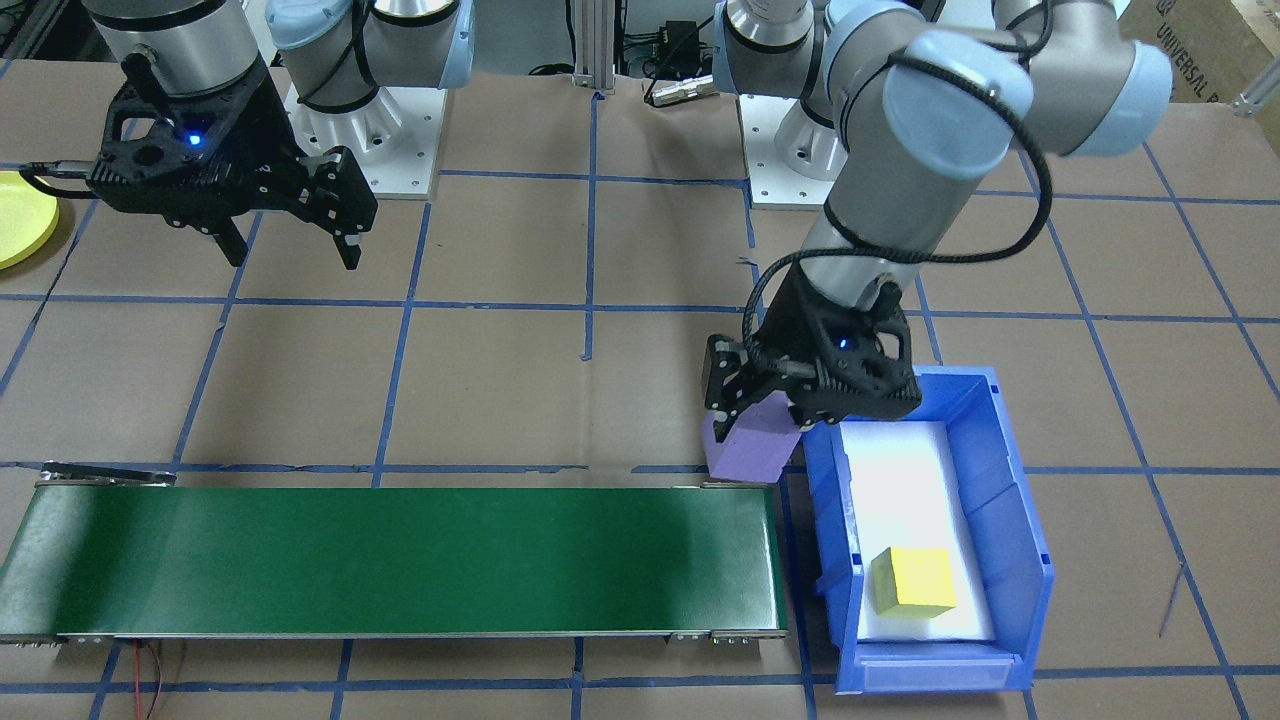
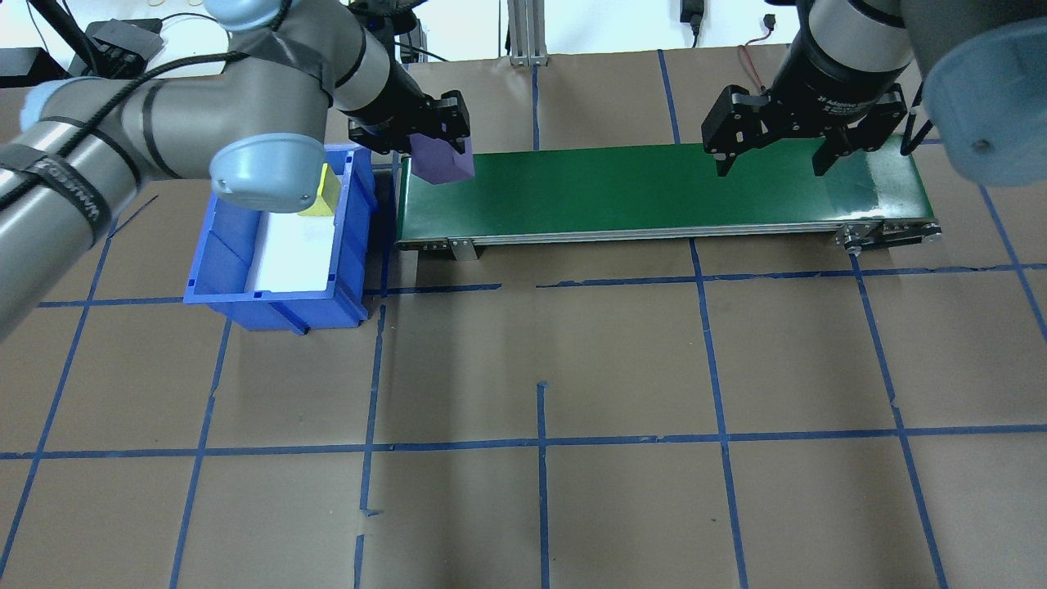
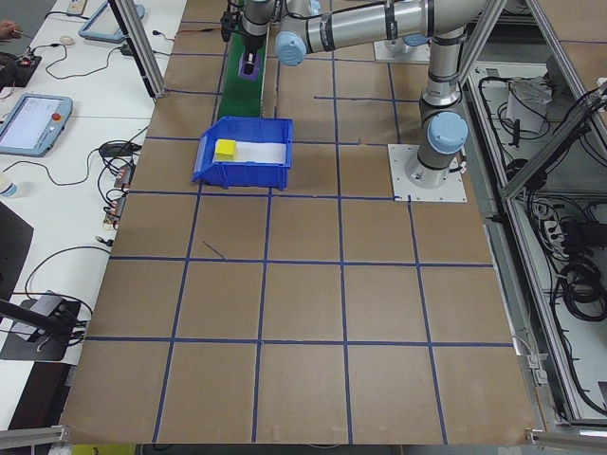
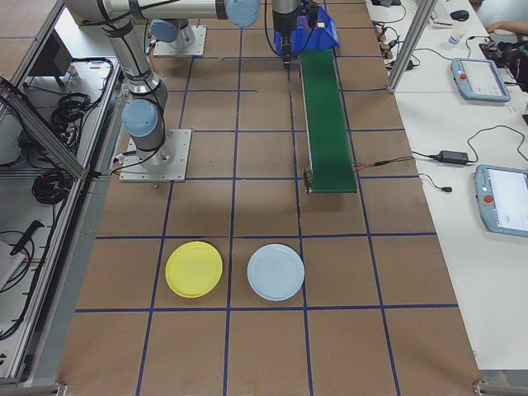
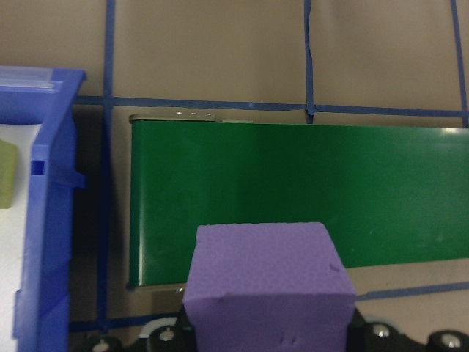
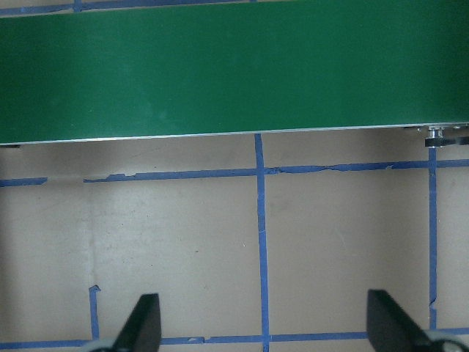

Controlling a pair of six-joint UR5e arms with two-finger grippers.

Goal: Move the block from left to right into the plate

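The left gripper [image 1: 752,400] is clamped on the purple block [image 1: 752,440], holding it up off the table right at the end of the green conveyor belt [image 1: 400,560], just beside the blue bin [image 1: 1010,520]. In the overhead view the block [image 2: 442,159] hangs at the belt's nine o'clock end, with the bin at about nine o'clock from it. The left wrist camera shows the block [image 5: 267,286] filling the bottom of the view, the belt [image 5: 308,198] stretched out at twelve o'clock beyond it. A yellow cube [image 1: 913,582] sits inside the bin on its white liner.

Over at the other end, the right gripper [image 2: 773,159] hovers above the table beside the belt with its fingers [image 6: 143,323] spread wide, nothing between them.

The yellow plate [image 4: 194,269] lies flat on the table well away from the belt's end, at nine o'clock of a pale blue plate [image 4: 275,271] just beside it in the exterior right view.
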